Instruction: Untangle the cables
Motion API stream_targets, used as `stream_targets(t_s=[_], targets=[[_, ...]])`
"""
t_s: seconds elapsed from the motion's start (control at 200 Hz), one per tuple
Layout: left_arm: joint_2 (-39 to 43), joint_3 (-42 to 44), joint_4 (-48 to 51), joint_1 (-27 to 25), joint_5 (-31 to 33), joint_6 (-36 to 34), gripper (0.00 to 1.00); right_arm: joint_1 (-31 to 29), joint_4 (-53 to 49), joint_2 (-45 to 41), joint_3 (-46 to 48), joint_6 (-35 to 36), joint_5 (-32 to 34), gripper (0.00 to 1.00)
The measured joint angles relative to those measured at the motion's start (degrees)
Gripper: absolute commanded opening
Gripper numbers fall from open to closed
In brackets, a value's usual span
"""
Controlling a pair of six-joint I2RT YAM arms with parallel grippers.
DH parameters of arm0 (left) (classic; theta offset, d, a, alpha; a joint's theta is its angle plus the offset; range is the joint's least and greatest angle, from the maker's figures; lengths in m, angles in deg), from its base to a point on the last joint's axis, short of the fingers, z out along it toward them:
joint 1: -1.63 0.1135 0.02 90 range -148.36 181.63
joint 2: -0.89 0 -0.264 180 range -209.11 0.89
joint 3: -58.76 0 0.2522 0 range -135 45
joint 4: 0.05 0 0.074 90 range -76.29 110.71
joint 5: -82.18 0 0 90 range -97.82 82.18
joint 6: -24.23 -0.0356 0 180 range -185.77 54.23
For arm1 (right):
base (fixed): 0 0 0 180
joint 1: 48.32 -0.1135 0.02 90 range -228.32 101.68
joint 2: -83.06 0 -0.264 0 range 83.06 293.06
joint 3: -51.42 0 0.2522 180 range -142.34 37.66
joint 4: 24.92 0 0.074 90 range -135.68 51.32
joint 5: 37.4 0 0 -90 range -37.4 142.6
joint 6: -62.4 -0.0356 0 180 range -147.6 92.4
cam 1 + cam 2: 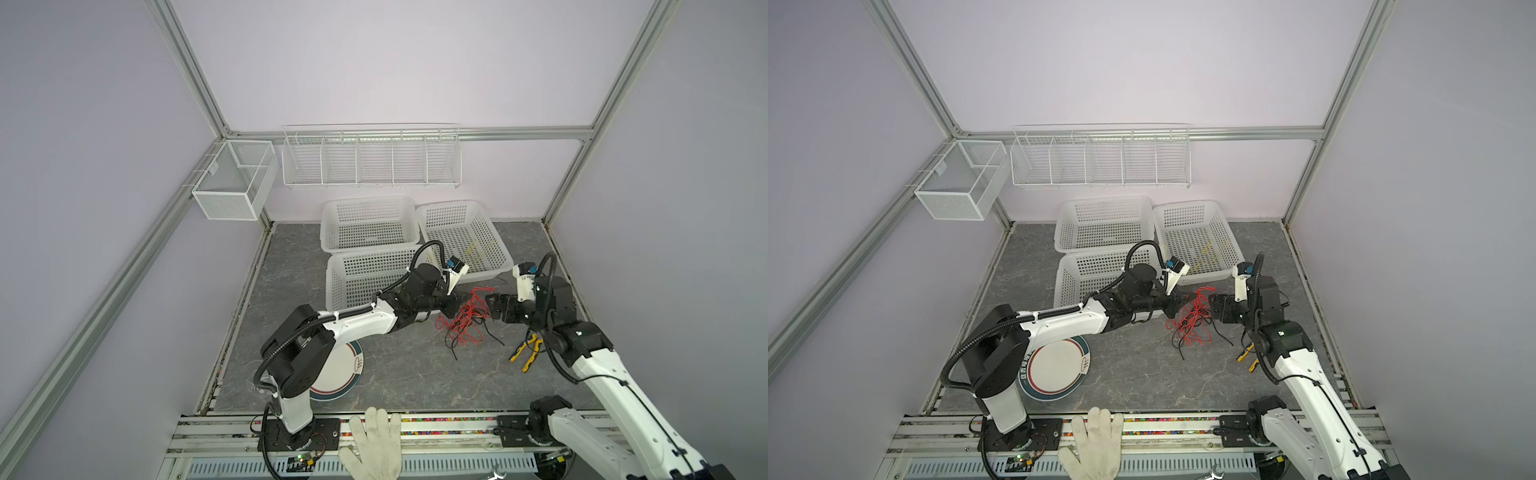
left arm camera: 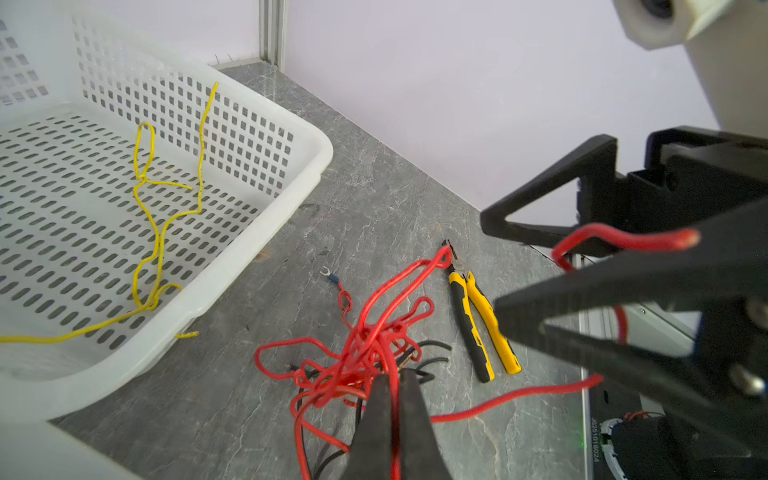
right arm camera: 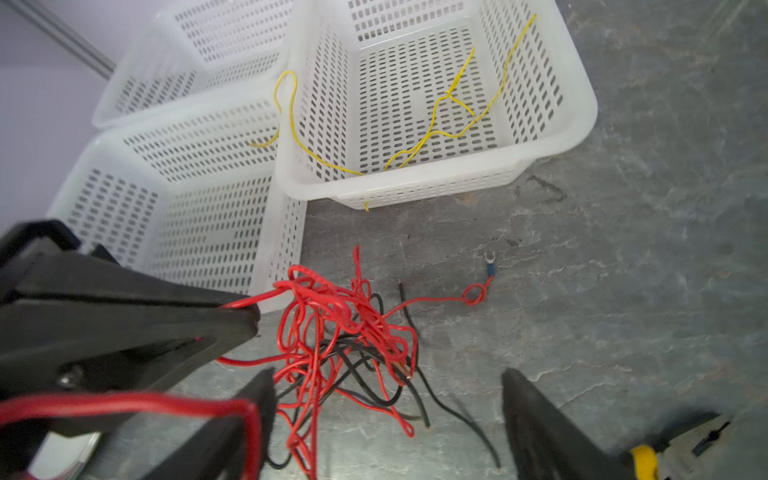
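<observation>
**Red-and-black knot hangs between two facing claws**

Grey stone-patterned surface [image 1: 395, 374]. Three white perforated plastic baskets [image 1: 368, 200] crowd its back edge. The one nearest the back right corner holds a loose thin yellow cable [image 3: 432, 124], apart from the knot.

A white round plate with a dark rim [image 1: 1054, 370] lies near the front left corner, under the left arm.

The tangle of thin red and black cables [image 1: 467, 322] sits right of centre, trailing toward the front edge. It lies directly between the claws, which face each other along the left-right line.

- **left claw** [image 2: 395, 376]: closed tight, pinching red strands at the knot's top.
- **right claw** [image 1: 490, 306]: jaws spread wide, gripping nothing. One red strand lies draped over a finger. It is just beside the knot.

Judged next move: the right claw takes a black strand and draws it toward the right edge.

The yellow-and-black-handled pliers [image 1: 525, 351] lie near that edge, possibly in the way.

The small blue-sleeved fork terminal [image 3: 490, 266] on a red lead points toward the baskets.
</observation>
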Motion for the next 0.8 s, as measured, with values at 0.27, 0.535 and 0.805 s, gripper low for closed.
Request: stream_targets(t_s=[0.27, 0.535, 0.805], targets=[[3.3, 0.0, 1.4, -0.3, -0.5, -2.1, 0.00, -0.9, 7.6, 4.7, 3.6, 0.2, -4.3, 0.96], [3.8, 0.0, 0.9, -0.4, -1.6, -1.2, 0.00, -1.5, 16.0, 7.8, 5.2, -2.3, -7.6, 0.97], [3.8, 0.0, 0.1, -0.3, -1.9, 1.3, 0.00, -1.9, 20.3, 12.9, 5.3, -4.9, -4.3, 0.94]])
